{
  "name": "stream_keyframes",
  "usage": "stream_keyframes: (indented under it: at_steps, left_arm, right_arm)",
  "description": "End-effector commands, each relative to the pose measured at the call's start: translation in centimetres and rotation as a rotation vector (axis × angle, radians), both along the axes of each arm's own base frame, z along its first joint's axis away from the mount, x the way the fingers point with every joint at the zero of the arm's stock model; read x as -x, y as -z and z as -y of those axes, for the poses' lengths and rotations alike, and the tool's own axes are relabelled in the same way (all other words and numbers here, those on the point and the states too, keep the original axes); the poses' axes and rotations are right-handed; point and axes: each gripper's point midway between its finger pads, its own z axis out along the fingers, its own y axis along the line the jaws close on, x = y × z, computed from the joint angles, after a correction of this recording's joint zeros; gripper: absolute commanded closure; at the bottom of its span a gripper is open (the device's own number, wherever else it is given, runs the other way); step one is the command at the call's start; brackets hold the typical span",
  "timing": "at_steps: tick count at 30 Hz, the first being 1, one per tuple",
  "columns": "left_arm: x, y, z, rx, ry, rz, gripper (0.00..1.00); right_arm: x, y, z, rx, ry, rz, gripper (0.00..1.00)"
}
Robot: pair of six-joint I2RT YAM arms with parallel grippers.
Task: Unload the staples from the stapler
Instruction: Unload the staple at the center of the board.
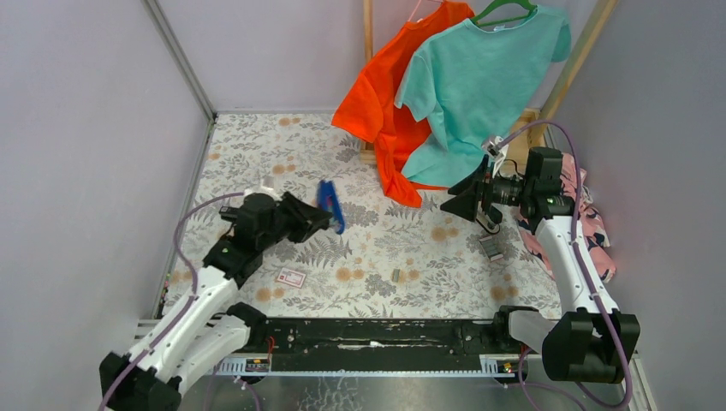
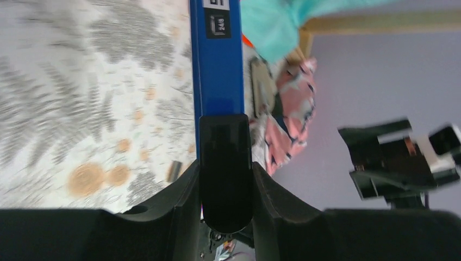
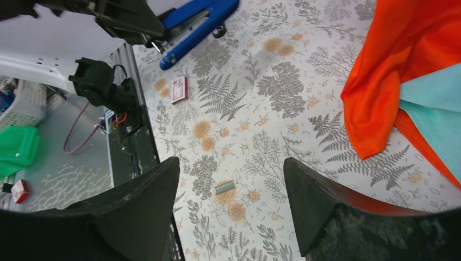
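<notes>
A: Looking for the stapler (image 1: 492,247)? It is held up over the flowered table (image 1: 257,154), at nine o'clock from the middle. The left gripper holds it.

B: And the staples (image 1: 396,275)?

A: I can make out one short silvery strip, between five and six o'clock from the middle. It lies alone on the table, well apart from the stapler.

B: What has the left gripper (image 1: 318,218) got, then?

A: The blue stapler (image 1: 330,205). The fingers are clamped on its black end, and the blue length runs on toward twelve o'clock. That is at nine o'clock from the middle.

B: And the right gripper (image 1: 473,201)?

A: Its fingers stand wide apart with nothing between them. It hangs over the table at three o'clock from the middle and points toward nine. From above, the stapler is at nine o'clock of it.

B: Anything else down there?

A: A red-and-white card (image 1: 291,277) lies flat at eight o'clock, near the left arm. An orange shirt (image 1: 385,103) and a teal shirt (image 1: 479,77) hang on hangers between twelve and one o'clock.
</notes>
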Motion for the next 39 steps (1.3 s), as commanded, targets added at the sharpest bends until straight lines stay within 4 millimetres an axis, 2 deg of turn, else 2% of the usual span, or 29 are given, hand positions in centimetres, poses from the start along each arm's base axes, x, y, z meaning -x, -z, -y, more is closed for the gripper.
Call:
stream_keyframes:
  at_steps: [1,5,9,10,12,16,24,31,36,37,39]
  left_arm:
    - [-1.1,-7.4,6.8,0.197,0.284,0.5,1.0]
    - [-0.4,-9.8,9.7,0.283,0.451,0.806,1.0]
    - [1.2,-13.1,10.4,0.4,0.474,1.144,1.0]
    - [1.6,-13.3,10.5,0.43,0.477,1.186,1.0]
    - [0.7,-12.9,11.9,0.41,0.496,1.198,1.0]
    - [1.0,-13.7,14.8,0.392,0.54,1.278,1.0]
    - [1.7,-14.0,17.9,0.403,0.627,1.332,1.0]
    - [1.5,-13.2,18.8,0.406,0.664,1.313,1.0]
    - [1.3,-13.1,18.7,0.389,0.65,1.325,1.0]
    - [1.3,-13.2,18.4,0.382,0.638,1.334,1.0]
    - [1.2,-13.4,17.8,0.371,0.623,1.342,1.0]
  right_arm:
    - [0.5,-1.6,-1.0,-0.111,-0.062,-0.008,0.22]
    - [0.0,-2.0,-1.2,-0.193,-0.026,-0.034,0.15]
    - [-0.3,-2.4,-1.6,-0.302,0.003,-0.121,0.01]
    - [-0.5,-2.5,-1.6,-0.326,0.012,-0.135,0.0]
    - [-0.7,-2.3,-1.7,-0.376,0.029,-0.178,0.01]
    - [0.9,-3.8,-2.6,-0.462,-0.013,-0.049,0.01]
    - [2.9,-3.7,-4.6,-0.417,-0.106,0.088,0.01]
    - [4.4,-3.7,-5.5,-0.381,-0.176,0.175,0.0]
    - [4.7,-4.3,-5.7,-0.371,-0.193,0.203,0.07]
    - [4.3,-4.4,-5.6,-0.356,-0.181,0.225,0.11]
    - [1.9,-3.5,-5.0,-0.303,-0.076,0.18,0.12]
